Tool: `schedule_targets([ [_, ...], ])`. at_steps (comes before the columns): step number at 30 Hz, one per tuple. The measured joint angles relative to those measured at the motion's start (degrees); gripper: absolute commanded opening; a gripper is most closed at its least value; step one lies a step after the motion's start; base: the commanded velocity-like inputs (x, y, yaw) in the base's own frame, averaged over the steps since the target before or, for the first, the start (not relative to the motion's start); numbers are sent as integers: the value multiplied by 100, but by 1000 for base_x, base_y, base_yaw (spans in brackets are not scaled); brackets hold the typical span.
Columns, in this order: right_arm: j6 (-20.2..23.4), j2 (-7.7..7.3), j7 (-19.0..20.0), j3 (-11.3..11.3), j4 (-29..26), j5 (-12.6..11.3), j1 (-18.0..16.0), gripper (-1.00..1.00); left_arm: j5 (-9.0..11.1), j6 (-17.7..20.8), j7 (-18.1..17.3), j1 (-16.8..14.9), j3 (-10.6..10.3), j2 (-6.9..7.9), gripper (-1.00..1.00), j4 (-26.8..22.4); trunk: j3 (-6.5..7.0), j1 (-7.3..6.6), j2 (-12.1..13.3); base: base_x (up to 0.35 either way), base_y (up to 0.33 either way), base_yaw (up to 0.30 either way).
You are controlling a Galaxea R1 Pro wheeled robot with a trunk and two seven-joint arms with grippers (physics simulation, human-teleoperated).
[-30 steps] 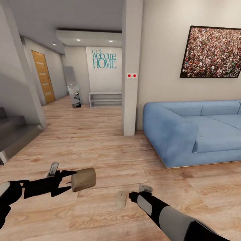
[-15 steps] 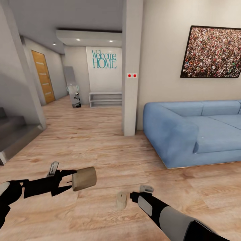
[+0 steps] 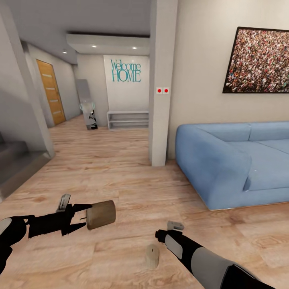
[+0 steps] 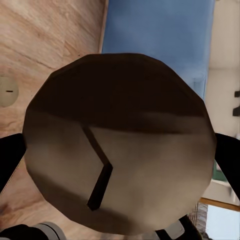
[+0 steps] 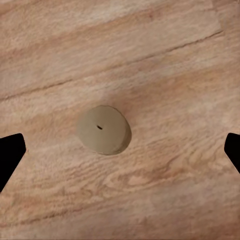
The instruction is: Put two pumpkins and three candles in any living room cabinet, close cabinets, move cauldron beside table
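One candle point(image 3: 100, 214) is gripped by the left gripper point(image 3: 82, 217). A second candle point(image 3: 152, 256) stands on the floor point(image 3: 120, 168) beneath the spread-open right gripper point(image 5: 120, 150), not yet grasped. Nothing is seen stowed, so most of the task is judged left.

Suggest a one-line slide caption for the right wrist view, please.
Open right gripper poised above a candle standing on the wooden floor.
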Motion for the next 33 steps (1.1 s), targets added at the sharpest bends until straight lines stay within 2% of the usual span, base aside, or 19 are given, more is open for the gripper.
schedule_targets([
  [9,4,0,1,0,0,0,0,100,-5,4,-5,0,0,0,-100,0,0,0,0,289,139,0],
  [15,4,-6,8,0,1,0,0,100,287,2,-11,0,0,-1,-100,1,0,3,0,78,45,0],
  [18,6,-8,42,0,3,1,0,100,311,14,-12,22,1,5,-100,-73,0,3,0,6,4,0],
  [21,5,-8,86,0,2,0,0,100,364,26,-43,177,41,7,-100,-264,-36,46,-79,1,1,0],
  [23,1,-9,110,0,1,5,0,100,539,14,-149,228,58,83,-100,-318,-71,90,-159,0,0,0],
  [26,5,-14,130,11,-1,9,0,100,606,17,-372,252,43,280,-100,-321,-125,156,-279,0,0,0],
  [33,35,-25,357,119,1,12,0,100,610,18,-600,264,35,349,-100,-299,-251,310,-560,0,0,0],
])
